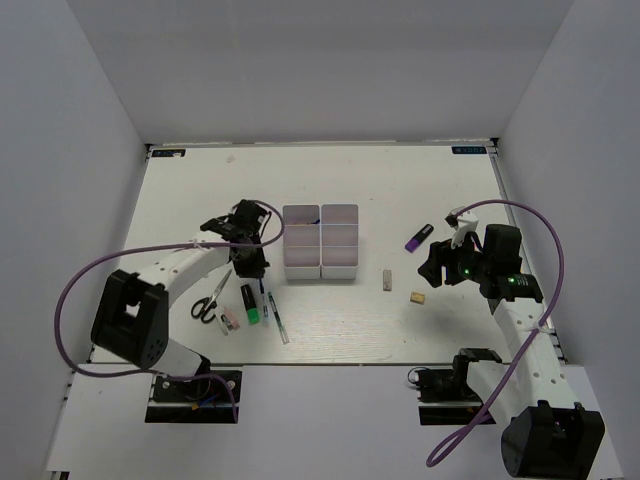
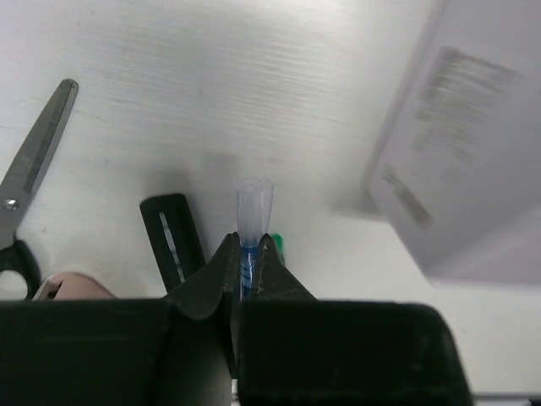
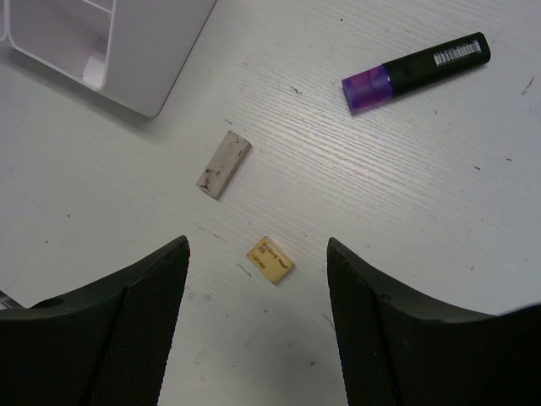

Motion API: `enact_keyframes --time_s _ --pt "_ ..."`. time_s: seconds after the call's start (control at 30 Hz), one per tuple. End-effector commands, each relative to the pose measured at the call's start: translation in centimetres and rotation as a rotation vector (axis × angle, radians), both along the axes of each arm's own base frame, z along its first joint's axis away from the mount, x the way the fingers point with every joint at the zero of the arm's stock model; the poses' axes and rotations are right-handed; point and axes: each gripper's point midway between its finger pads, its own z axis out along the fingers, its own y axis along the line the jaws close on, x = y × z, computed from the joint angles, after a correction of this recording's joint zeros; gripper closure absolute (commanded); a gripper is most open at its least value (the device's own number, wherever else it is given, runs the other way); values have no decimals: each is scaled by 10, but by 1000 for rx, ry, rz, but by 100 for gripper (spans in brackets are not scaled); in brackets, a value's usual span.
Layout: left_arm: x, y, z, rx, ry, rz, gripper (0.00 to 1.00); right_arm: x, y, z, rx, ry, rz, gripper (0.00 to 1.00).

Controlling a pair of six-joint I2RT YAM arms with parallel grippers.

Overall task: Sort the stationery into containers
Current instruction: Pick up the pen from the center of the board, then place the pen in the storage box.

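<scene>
My left gripper (image 1: 250, 266) is shut on a blue pen with a clear cap (image 2: 253, 207), which sticks out forward past the fingertips (image 2: 226, 254). Under it lie the green-tipped black marker (image 2: 173, 241) and the pink piece (image 2: 76, 286). The white six-bin block (image 1: 320, 241) stands just to the right; its wall shows in the left wrist view (image 2: 473, 152). My right gripper (image 1: 432, 268) is open above the table, its jaws wide apart and empty, well above the tiny tan block (image 3: 270, 259). The grey stick (image 3: 225, 163) and purple-black marker (image 3: 418, 71) lie beyond it.
Black-handled scissors (image 1: 208, 301) lie left of the marker (image 1: 250, 303). Another thin pen (image 1: 281, 327) lies near the table's front edge. A corner of the bin block (image 3: 144, 51) shows at the top left of the right wrist view. White walls surround the table.
</scene>
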Motion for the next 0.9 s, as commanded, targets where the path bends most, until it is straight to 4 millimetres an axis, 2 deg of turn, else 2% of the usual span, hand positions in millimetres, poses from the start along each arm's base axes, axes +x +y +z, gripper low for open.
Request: enact_keyframes --time_s 0.0,0.17,0.2,0.23,0.3,0.37,0.4,0.47,0.5,0.57,0.6,0.7,0.73,0.8,0.83,0.87 --pt "18 -20 66 -84 -179 -60 100 4 2 14 7 -34 14 31" --pt "28 -56 131 -185 -329 -154 100 4 2 15 11 -35 15 31" --pt "29 -62 137 -196 -344 -170 100 4 2 14 9 -34 15 31" --pt "37 -71 155 -219 -395 -187 100 4 2 14 9 -34 15 31" --pt "44 -90 164 -235 -443 -241 100 4 2 14 9 -34 17 31" --pt "57 -110 191 -261 -543 -302 100 4 2 15 10 -35 18 31" --pt "63 -118 186 -262 -543 -323 100 4 2 14 9 -35 17 31" --pt "72 -133 207 -273 -613 -392 100 4 2 14 9 -35 15 31" --pt "83 -150 212 -294 -654 -422 100 4 2 13 10 -29 16 31" --pt "94 -164 219 -292 -711 -490 100 4 2 14 9 -34 17 31" --pt "101 -178 230 -296 -770 -544 100 5 2 14 9 -32 15 31" --pt "116 -199 246 -288 -899 -671 100 4 2 13 7 -28 14 31" --pt "124 -206 242 -290 -916 -688 100 4 1 13 5 -30 14 31" --pt "131 -215 254 -287 -969 -743 100 5 1 13 7 -25 11 31" --pt "134 -222 242 -285 -952 -769 100 5 1 12 9 -22 9 31" --pt "136 -225 243 -288 -961 -781 100 4 1 11 7 -18 12 31"
